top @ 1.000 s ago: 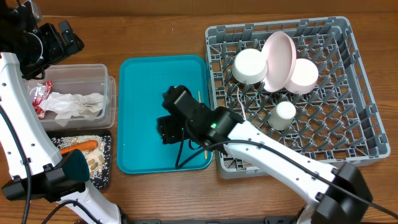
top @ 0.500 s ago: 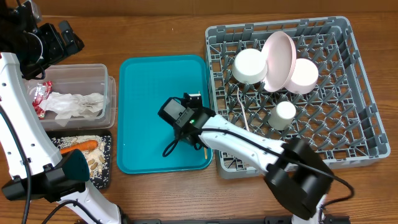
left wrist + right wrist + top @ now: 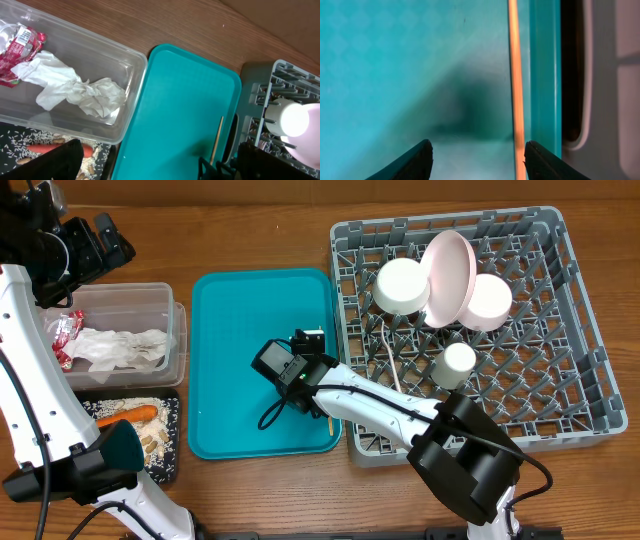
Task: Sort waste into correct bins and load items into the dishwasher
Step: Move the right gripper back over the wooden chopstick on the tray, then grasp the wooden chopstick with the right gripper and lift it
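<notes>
The right gripper (image 3: 477, 155) hangs low over the teal tray (image 3: 395, 60). Its two fingertips (image 3: 415, 160) stand apart and nothing is between them but the chopstick (image 3: 515, 75), which they do not touch.

The chopstick is not in the middle of the gap. It lies very close to the fingertip on the rim side, and here I see the main danger. If the gripper goes down like this, that fingertip can land on the stick itself or on the raised rim of the tray, and then the stick gets pressed down, not pinched. The stick is also thin and lies flat on a smooth floor, so I think it can roll or slip out sideways when the fingers meet. A grip far from its middle would let it tilt and drop on the way to the grey rack (image 3: 470, 330).

The chopstick lies flat on the tray floor, just beside the rim that faces the rack. Its long axis runs parallel to this rim, from the near side of the table to the far side, and it crosses the line between the fingertips squarely. Which end is the thin one, I cannot tell.

Far off, the left gripper (image 3: 105, 238) waits wide apart and empty beyond the clear tub (image 3: 120, 330).
</notes>
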Motion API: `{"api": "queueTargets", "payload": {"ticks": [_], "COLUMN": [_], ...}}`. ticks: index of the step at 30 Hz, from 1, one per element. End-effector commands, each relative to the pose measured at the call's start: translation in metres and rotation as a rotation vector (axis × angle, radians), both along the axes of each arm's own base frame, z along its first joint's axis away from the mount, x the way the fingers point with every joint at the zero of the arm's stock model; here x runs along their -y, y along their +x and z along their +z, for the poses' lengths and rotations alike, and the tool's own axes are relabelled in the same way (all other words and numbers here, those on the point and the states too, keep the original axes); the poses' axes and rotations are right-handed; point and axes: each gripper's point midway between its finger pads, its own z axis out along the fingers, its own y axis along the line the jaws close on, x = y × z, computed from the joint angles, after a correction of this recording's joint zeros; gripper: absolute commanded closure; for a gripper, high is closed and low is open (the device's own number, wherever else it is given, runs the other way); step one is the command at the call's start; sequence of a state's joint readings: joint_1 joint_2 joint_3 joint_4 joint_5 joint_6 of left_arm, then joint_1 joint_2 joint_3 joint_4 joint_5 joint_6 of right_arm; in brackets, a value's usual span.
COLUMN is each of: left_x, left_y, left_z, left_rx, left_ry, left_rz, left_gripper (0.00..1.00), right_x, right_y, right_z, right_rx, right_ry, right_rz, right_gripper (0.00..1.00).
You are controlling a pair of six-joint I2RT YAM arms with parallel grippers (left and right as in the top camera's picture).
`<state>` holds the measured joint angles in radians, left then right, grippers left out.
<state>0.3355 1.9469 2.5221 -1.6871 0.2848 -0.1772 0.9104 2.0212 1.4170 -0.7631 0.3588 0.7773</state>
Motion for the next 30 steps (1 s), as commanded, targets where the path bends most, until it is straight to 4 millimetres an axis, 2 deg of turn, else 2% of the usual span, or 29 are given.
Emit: {"api": "queueTargets", "payload": {"ticks": [1, 4, 15, 20, 25, 30], "left_x": [0.002, 0.002, 0.002, 0.002, 0.002, 0.002], "left_y": [-0.001, -0.001, -0.001, -0.001, -0.001, -0.001], "left_z": [0.004, 0.004, 0.004, 0.004, 0.004, 0.004], "left_rx": [0.013, 0.013, 0.013, 0.013, 0.013, 0.013], "left_ry": [-0.008, -0.008, -0.008, -0.008, -0.008, -0.008], "left_rz": [0.000, 0.000, 0.000, 0.000, 0.000, 0.000], "left_gripper": [0.00, 0.00, 0.00, 0.00, 0.00, 0.00], "right_x": [0.005, 0.005, 0.012, 0.003, -0.012, -0.014], "right_y": [0.010, 0.010, 0.020, 0.013, -0.004, -0.006], "right_z": [-0.007, -0.023, -0.026, -0.031, -0.036, -0.036], "right_rx": [0.042, 0.028, 0.020, -0.037, -0.141, -0.152], "right_ry": [-0.040, -0.066, -0.066, -0.009, 0.075, 0.084], "right_rz": [-0.021, 0.000, -0.001, 0.014, 0.049, 0.053], "right_gripper": [0.38, 0.38, 0.40, 0.61, 0.63, 0.66]}}
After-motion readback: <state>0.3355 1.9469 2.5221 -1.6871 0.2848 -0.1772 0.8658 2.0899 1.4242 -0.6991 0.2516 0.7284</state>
